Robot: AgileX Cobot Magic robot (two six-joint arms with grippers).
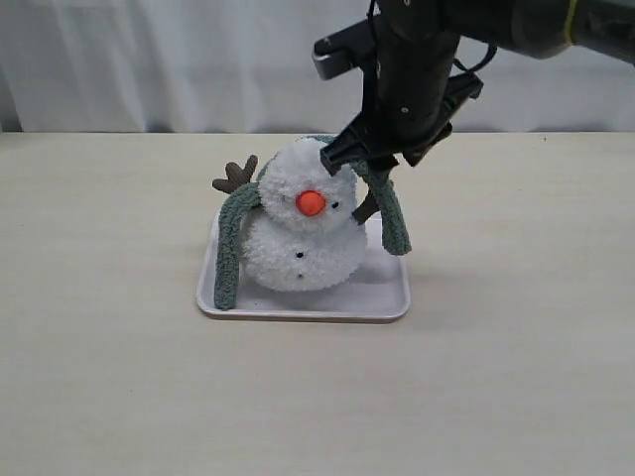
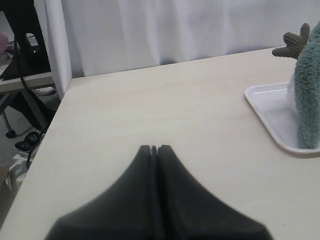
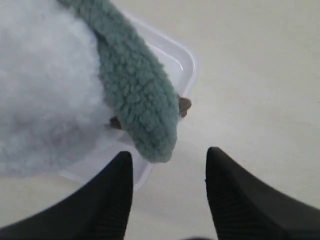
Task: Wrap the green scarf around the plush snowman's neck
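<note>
The green scarf (image 1: 230,248) lies draped behind the plush snowman (image 1: 298,233) on the white tray (image 1: 387,297), its 2 ends hanging down either side, uncrossed in front. My right gripper (image 3: 170,165) hovers by the right end with its jaws apart and nothing between them. The left gripper (image 2: 154,148) sits closed over bare table (image 2: 150,90). My worry is the loose drape. A hard tug on 1 end could drag the scarf off or tip the light plush, and the twig arm (image 1: 235,177) may snag.

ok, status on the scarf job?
Right gripper open by the snowman, empty. Left gripper shut, aside. Scarf draped behind head, ends hanging both sides, uncrossed. Nothing in the way.
</note>
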